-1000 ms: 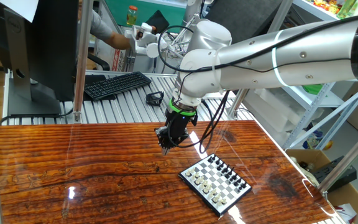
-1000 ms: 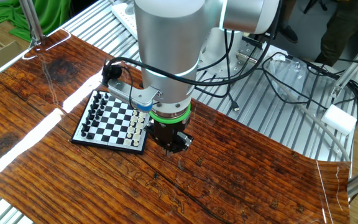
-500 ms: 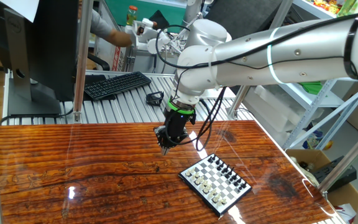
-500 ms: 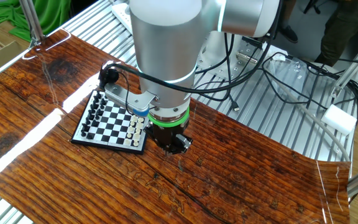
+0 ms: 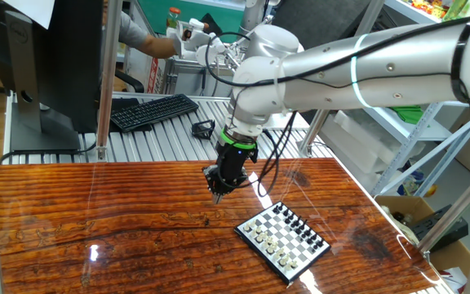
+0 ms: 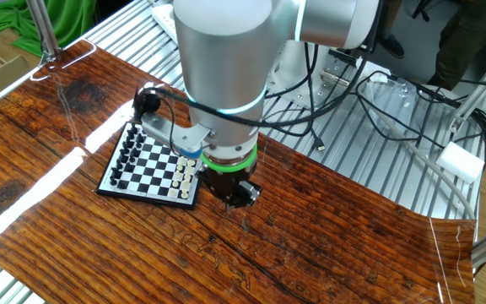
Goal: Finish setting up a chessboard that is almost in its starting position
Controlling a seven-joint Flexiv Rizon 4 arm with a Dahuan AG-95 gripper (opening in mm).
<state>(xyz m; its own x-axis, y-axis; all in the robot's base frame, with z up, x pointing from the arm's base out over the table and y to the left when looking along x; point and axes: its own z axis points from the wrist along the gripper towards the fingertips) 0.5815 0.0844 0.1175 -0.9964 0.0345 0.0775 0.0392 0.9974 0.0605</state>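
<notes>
My tool (image 5: 216, 193) hangs low over the bare wood of the table (image 5: 96, 220), tip pointing down, just off the corner of the chessboard (image 5: 284, 238); from the other fixed view the tool (image 6: 236, 199) sits right beside the board's white-piece edge, and my own wrist housing blocks the fingers, so I cannot tell whether they are parted or closed, or whether anything is pinched between them. The chessboard (image 6: 153, 165) lies flat on the table, turned at an angle to its edges, with dark pieces ranked along one side and white pieces along the other; the pieces are too small for me to say which square is wrong. My thick silver arm link (image 6: 226, 67) fills the middle of that view and covers the part of the board nearest me, along with a black cable (image 6: 154, 93) looping over it. Behind the table, on the slatted metal bench, sit a black keyboard (image 5: 153, 111) and a monitor (image 5: 43, 73). A person's arm (image 5: 149, 41) reaches in at the back, well apart from my tool. Loose cables (image 6: 378, 93) trail across the bench on the far side.
</notes>
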